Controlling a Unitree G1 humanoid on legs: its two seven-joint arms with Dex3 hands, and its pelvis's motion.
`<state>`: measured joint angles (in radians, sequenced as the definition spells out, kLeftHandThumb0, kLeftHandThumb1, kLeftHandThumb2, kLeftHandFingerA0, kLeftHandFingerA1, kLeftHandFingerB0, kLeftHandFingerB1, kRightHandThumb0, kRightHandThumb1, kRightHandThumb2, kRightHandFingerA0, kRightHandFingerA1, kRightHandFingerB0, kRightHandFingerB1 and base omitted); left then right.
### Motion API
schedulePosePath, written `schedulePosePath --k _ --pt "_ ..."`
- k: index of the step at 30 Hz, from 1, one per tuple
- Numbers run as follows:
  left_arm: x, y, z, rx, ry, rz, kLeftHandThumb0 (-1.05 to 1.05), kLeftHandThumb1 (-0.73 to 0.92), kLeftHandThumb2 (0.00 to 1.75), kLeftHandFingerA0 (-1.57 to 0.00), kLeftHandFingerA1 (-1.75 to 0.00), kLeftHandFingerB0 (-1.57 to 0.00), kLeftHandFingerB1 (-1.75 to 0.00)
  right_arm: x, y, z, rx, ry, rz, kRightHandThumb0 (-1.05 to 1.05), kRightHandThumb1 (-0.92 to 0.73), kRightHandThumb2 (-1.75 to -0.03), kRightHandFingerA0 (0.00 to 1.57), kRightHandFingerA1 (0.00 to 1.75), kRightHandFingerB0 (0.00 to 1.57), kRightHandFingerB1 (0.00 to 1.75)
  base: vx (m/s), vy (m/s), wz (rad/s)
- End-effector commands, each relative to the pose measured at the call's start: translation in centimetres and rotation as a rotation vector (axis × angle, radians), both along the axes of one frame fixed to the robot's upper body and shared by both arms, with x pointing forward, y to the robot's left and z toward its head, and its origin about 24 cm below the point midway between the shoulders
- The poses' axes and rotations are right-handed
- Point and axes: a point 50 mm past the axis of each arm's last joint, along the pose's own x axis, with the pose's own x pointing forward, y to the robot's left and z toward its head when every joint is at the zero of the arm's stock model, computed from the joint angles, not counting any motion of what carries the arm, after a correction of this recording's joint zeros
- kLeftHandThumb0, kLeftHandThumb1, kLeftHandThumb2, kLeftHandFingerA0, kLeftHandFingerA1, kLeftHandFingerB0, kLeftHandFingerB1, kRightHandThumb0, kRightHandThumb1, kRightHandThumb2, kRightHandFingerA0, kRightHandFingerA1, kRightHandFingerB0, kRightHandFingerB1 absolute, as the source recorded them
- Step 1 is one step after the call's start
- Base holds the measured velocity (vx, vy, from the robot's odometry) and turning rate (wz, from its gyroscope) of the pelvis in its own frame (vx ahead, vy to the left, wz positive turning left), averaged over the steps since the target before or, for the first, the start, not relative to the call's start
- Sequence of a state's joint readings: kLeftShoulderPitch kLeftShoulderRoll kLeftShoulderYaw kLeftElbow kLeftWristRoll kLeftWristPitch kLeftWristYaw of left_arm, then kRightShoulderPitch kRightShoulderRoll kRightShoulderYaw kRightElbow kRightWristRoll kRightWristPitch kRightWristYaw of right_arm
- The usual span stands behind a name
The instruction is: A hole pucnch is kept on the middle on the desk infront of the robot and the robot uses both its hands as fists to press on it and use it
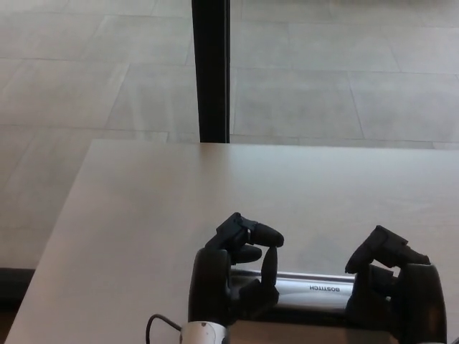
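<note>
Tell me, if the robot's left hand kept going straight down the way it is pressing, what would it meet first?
The left hand sits curled on the silver hole punch, so it would meet the punch's bar right away. Whether it already touches is hard to tell from above. Below the punch lies the desk.

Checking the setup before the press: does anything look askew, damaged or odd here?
Nothing stands out. The punch lies flat and level near the desk's front edge, its label reading upside down from this view. The left hand and right hand sit on its two ends, fingers curled.
</note>
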<state>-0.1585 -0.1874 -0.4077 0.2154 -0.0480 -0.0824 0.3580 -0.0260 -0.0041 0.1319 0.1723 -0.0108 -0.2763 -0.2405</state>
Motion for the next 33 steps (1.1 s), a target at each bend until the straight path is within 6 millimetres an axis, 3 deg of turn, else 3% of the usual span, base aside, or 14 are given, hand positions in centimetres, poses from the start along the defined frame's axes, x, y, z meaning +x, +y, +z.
schedulePosePath --k 1,4,7,11,12,13,14,19,22,26,27,28,30,33 --pt "-2.0 -2.7 -1.0 0.040 -0.145 0.322 -0.41 0.78 0.97 -0.94 -1.75 -0.64 -1.75 -5.0 -1.6 -7.0 -0.589 -0.042 -0.054 -0.14 -0.44 -1.34 1.06 1.75 0.78 1.75 0.00 0.000 0.00" --pt "-2.0 -2.7 -1.0 0.051 -0.157 0.322 -0.43 0.78 0.97 -0.95 -1.75 -0.64 -1.75 -5.4 -2.2 -7.7 -0.701 -0.035 0.000 -0.11 -0.38 -1.43 1.03 1.75 0.77 1.72 0.00 0.000 0.00" --pt "-2.0 -2.8 -1.0 0.042 -0.165 0.313 -0.41 0.77 0.99 -0.98 -1.75 -0.65 -1.75 -5.9 -2.7 -8.3 -0.772 -0.011 0.040 -0.13 -0.40 -1.39 0.98 1.75 0.75 1.68 0.00 0.000 0.00" --pt "-1.8 -3.0 -0.8 0.054 -0.188 0.307 -0.39 0.76 0.97 -1.00 -1.75 -0.66 -1.75 -6.6 -3.9 -9.7 -0.931 0.042 0.120 -0.12 -0.50 -1.16 0.90 1.73 0.72 1.60 0.00 0.000 0.00" --pt "-1.8 -3.0 -0.8 0.061 -0.198 0.310 -0.40 0.76 0.98 -1.01 -1.75 -0.67 -1.75 -7.0 -4.3 -10.4 -1.000 0.061 0.140 -0.14 -0.56 -1.05 0.90 1.66 0.77 1.43 0.00 0.000 0.00" --pt "-1.8 -3.0 -0.8 0.061 -0.199 0.310 -0.40 0.76 0.98 -1.01 -1.75 -0.67 -1.75 -7.0 -4.4 -10.5 -1.008 0.061 0.141 -0.14 -0.56 -1.05 0.90 1.66 0.77 1.43 0.00 0.000 0.00" --pt "-1.8 -3.0 -0.8 0.061 -0.202 0.312 -0.41 0.75 0.97 -1.02 -1.75 -0.66 -1.75 -7.1 -4.5 -10.6 -1.027 0.062 0.141 -0.14 -0.58 -0.96 0.92 1.61 0.81 1.24 0.00 0.000 0.00" --pt "-1.8 -3.0 -0.9 0.075 -0.211 0.327 -0.39 0.74 0.99 -1.02 -1.75 -0.67 -1.75 -8.3 -5.1 -12.0 -1.062 0.172 0.165 -0.22 -0.60 -0.80 0.90 1.50 0.84 1.15 0.00 0.000 0.00" --pt "-1.6 -3.0 -0.9 0.080 -0.214 0.331 -0.40 0.74 0.99 -1.02 -1.75 -0.66 -1.72 -8.4 -5.2 -12.2 -1.044 0.193 0.154 -0.16 -0.63 -0.89 0.89 1.54 0.80 1.18 0.00 0.000 0.00" --pt "-1.7 -3.0 -1.0 0.087 -0.218 0.331 -0.39 0.74 0.99 -1.03 -1.75 -0.66 -1.72 -8.5 -5.3 -12.3 -1.032 0.199 0.125 -0.20 -0.63 -0.86 0.90 1.53 0.79 1.20 0.00 0.000 0.00" --pt "-1.7 -3.0 -1.1 0.093 -0.217 0.333 -0.39 0.75 0.98 -1.03 -1.75 -0.67 -1.71 -8.5 -5.2 -12.3 -1.007 0.204 0.107 -0.19 -0.64 -0.86 0.89 1.61 0.74 1.34 0.00 0.000 0.00" --pt "-1.7 -3.0 -1.1 0.095 -0.220 0.338 -0.39 0.75 0.98 -1.03 -1.75 -0.67 -1.73 -8.4 -5.3 -12.3 -1.016 0.201 0.098 -0.19 -0.66 -0.91 0.91 1.63 0.74 1.33 0.00 0.000 0.00" --pt "-1.8 -3.0 -1.2 0.097 -0.222 0.341 -0.40 0.75 0.97 -1.02 -1.75 -0.65 -1.73 -8.4 -5.2 -12.1 -0.999 0.175 0.075 -0.14 -0.65 -0.96 0.83 1.70 0.71 1.50 0.00 0.000 0.00" --pt "-1.8 -3.0 -1.3 0.106 -0.225 0.345 -0.39 0.74 0.98 -1.01 -1.75 -0.65 -1.74 -7.9 -5.1 -11.6 -0.942 0.139 0.042 -0.09 -0.51 -1.15 0.85 1.73 0.70 1.58 0.00 0.000 0.00"
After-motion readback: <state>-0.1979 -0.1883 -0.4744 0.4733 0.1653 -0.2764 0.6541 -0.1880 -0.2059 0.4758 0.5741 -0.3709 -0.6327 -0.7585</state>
